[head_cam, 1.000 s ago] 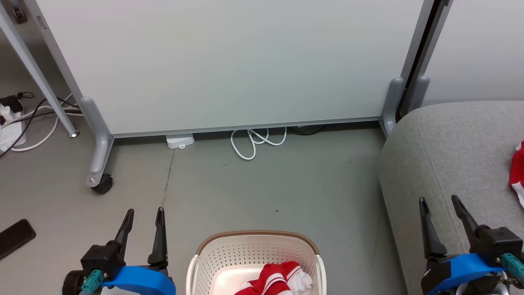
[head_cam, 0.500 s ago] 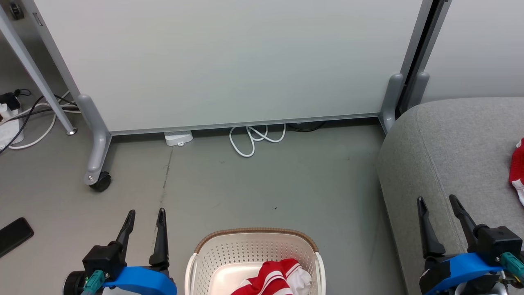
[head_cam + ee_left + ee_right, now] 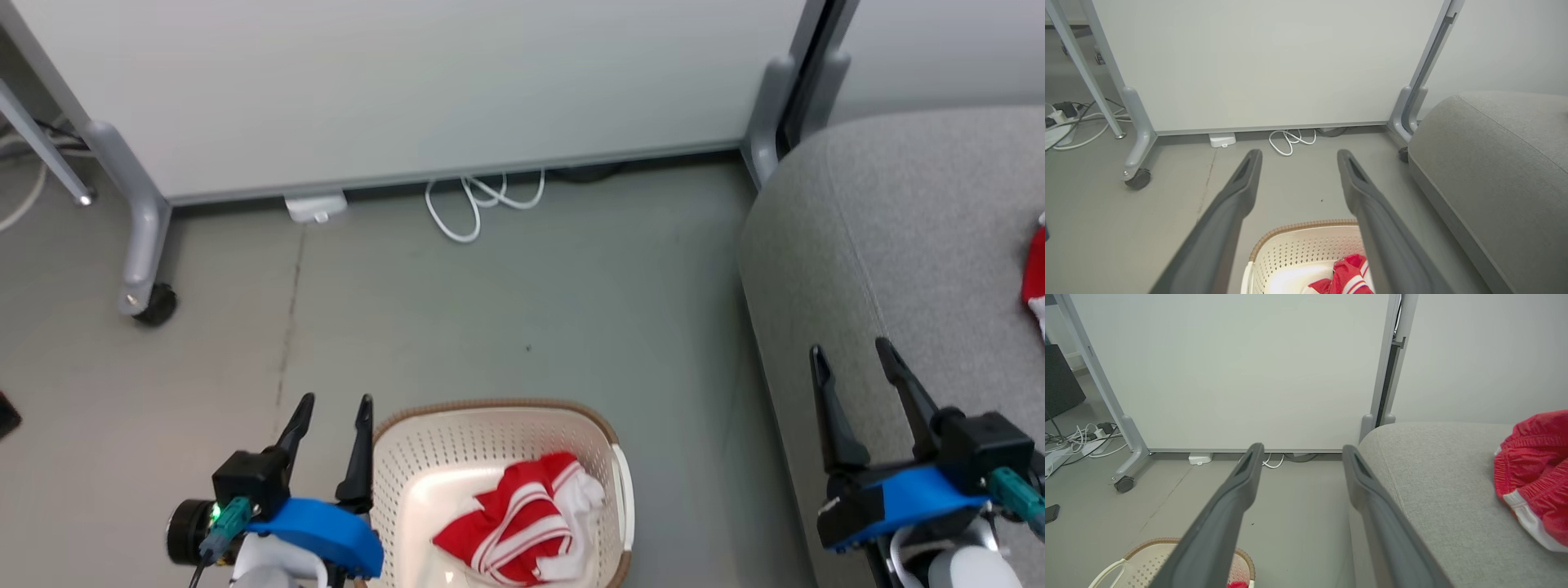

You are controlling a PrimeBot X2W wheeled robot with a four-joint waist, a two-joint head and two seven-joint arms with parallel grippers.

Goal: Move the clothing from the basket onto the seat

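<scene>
Head view puts you about halfway through. The plain red garment (image 3: 1035,273) already lies on the grey couch (image 3: 898,245), at the picture's right edge. The striped red-and-white garment (image 3: 522,523) sits crumpled inside the cream laundry basket (image 3: 490,406) on the floor (image 3: 490,310). That one is left for you to lift and carry over.

Your left claw (image 3: 335,400) hangs just beside the basket's left rim, fingers spread and empty. Your right claw (image 3: 849,347) hovers over the couch's near corner, also spread and holding nothing.

The floor is smooth grey. Behind it stands a white wheeled partition (image 3: 408,82) with a coiled white cable (image 3: 482,204) at its foot.
</scene>
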